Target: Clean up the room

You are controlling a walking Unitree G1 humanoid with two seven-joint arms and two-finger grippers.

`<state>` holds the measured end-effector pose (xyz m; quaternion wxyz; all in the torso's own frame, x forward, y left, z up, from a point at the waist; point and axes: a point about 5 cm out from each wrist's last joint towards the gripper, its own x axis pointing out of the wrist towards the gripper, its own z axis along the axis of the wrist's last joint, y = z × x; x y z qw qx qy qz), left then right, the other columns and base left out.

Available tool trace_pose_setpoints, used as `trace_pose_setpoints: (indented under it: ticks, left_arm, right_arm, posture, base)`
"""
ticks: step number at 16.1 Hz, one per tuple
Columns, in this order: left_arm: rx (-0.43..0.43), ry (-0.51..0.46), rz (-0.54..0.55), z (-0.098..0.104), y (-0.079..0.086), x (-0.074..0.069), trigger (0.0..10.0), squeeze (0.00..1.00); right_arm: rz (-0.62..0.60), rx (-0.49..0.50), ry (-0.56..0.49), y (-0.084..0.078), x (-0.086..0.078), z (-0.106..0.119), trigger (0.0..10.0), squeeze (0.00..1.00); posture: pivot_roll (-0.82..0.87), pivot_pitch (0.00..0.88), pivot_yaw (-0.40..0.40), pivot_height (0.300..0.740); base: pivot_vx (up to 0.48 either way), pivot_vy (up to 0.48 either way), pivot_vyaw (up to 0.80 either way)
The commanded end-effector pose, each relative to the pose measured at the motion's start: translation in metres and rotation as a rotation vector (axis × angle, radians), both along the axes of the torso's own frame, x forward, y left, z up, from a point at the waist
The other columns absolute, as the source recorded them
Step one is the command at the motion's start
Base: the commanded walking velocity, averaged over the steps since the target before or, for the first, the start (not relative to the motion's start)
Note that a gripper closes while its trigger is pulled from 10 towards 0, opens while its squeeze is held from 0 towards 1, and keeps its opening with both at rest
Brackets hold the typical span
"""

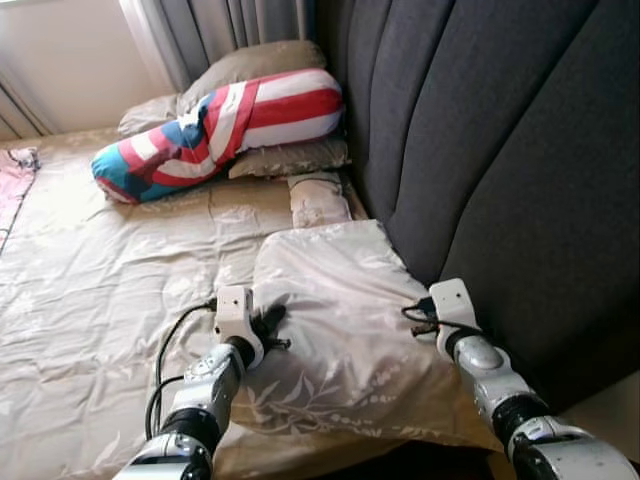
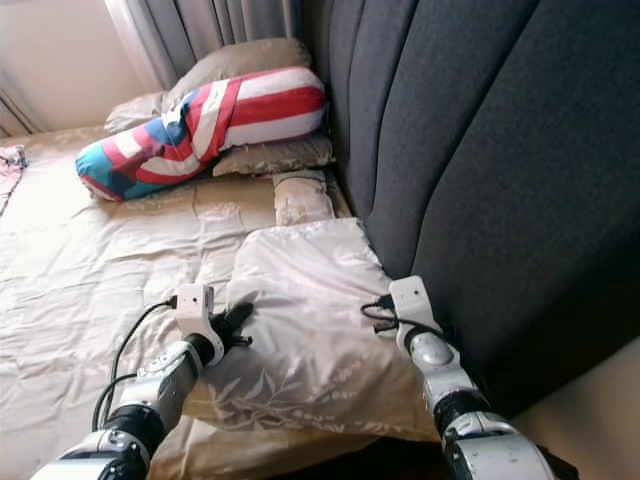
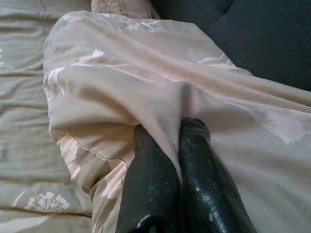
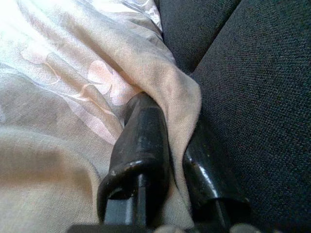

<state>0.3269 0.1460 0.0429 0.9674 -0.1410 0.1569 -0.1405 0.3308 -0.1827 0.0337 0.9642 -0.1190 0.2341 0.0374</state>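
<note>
Both claws are pinched tight on the beige floral pillow [image 1: 340, 320] lying on the bed [image 1: 90, 290]: the left gripper [image 3: 180, 128] has a fold of its left edge between closed fingers, and the right gripper [image 4: 177, 141] clamps its right edge. Hard against the right gripper's outer side stands the dark padded headboard [image 1: 500, 150], leaving it little room. Well beyond both grippers lie a small rolled cushion [image 1: 315, 198], a striped red, white and blue bolster [image 1: 220, 130] on two more pillows [image 1: 285, 158], and the curtain [image 1: 215, 30], while open bedsheet spreads beside the left gripper.

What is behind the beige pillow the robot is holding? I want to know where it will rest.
The dark padded headboard rises right behind the beige pillow. Both grippers pinch its fabric. What lies beneath it is covered.
</note>
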Motion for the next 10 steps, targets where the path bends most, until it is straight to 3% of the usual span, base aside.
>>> trace_pose_setpoints:
  ticks: [1, 10]
  left_arm:
    - [0.007, -0.035, -0.008, 0.012, -0.003, 0.009, 10.0, 0.00]
    - [0.044, 0.012, 0.003, 0.002, -0.007, 0.007, 10.0, 0.00]
  right_arm:
    - [-0.049, -0.011, -0.108, -0.010, 0.017, 0.025, 10.0, 0.00]
    - [-0.048, 0.005, -0.103, 0.002, 0.019, 0.024, 10.0, 0.00]
  posture:
    - [-0.03, 0.144, 0.030, 0.740]
    - [-0.02, 0.199, 0.037, 0.740]
  base:
    - [0.000, 0.000, 0.00]
    - [0.000, 0.000, 0.00]
